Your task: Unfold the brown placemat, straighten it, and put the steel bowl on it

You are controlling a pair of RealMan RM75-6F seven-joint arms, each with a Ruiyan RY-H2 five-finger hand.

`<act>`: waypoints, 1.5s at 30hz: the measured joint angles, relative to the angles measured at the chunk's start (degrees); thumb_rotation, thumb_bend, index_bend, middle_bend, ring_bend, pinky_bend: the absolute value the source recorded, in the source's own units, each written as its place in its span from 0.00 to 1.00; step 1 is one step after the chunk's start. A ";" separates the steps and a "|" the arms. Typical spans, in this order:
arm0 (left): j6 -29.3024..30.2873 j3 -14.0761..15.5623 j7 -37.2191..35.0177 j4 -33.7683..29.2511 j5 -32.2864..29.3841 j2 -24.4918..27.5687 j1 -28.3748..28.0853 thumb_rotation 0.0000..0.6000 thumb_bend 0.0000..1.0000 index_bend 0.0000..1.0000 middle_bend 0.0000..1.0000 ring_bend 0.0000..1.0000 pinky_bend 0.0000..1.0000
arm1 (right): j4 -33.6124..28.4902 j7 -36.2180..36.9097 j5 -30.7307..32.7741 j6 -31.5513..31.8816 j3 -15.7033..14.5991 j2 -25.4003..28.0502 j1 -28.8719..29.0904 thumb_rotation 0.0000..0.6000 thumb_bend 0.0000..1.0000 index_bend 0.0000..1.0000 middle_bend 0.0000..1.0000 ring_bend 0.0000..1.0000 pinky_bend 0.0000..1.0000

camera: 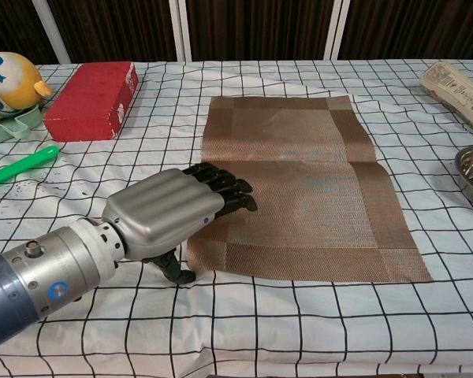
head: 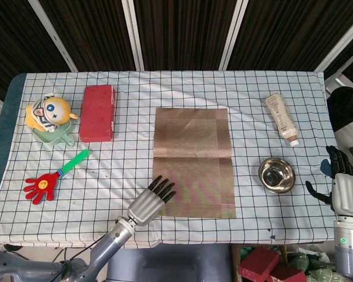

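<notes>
Lying opened out in the middle of a checked tablecloth (head: 129,147): a brown placemat (head: 193,158), looking thin and floppy, creased across its middle. Resting flat on its near left corner, fingers apart, gripping nothing: the left hand (camera: 177,213). Sitting right of the mat, likely light, rigid and slippery, best pinched at the rim: a steel bowl (head: 276,174), with the right hand (head: 344,187) hovering beside it, fingers apart, empty.

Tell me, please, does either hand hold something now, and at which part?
Nothing is held. The left hand lies flat over the near left corner of the brown placemat, fingers extended. The right hand is open beside the steel bowl, apart from it.
</notes>
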 measured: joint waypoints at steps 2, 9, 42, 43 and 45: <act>0.14 0.03 -0.44 0.11 0.25 -0.07 -0.03 1.00 0.27 0.20 0.09 0.00 0.00 | -0.07 -0.02 -0.08 -0.03 -0.02 0.02 -0.02 1.00 0.21 0.08 0.04 0.04 0.16; 1.40 0.41 -3.00 -0.05 2.76 -0.18 0.04 1.00 0.29 0.23 0.12 0.00 0.00 | -0.22 -0.19 0.08 -0.26 0.08 0.04 -0.06 1.00 0.21 0.08 0.04 0.04 0.16; 4.36 -2.09 -10.04 6.93 7.13 -3.04 -0.78 1.00 0.25 0.45 0.18 0.00 0.01 | -0.94 -1.47 1.18 -1.71 0.35 0.33 0.01 1.00 0.21 0.08 0.04 0.04 0.16; 4.41 -2.05 -10.20 6.99 7.25 -3.08 -0.78 1.00 0.28 0.46 0.18 0.01 0.02 | -0.95 -1.52 1.20 -1.74 0.35 0.33 0.02 1.00 0.21 0.08 0.04 0.04 0.16; 4.48 -1.88 -10.59 7.10 7.59 -3.10 -0.79 1.00 0.32 0.47 0.18 0.01 0.03 | -0.95 -1.56 1.24 -1.78 0.37 0.33 0.04 1.00 0.21 0.08 0.04 0.04 0.16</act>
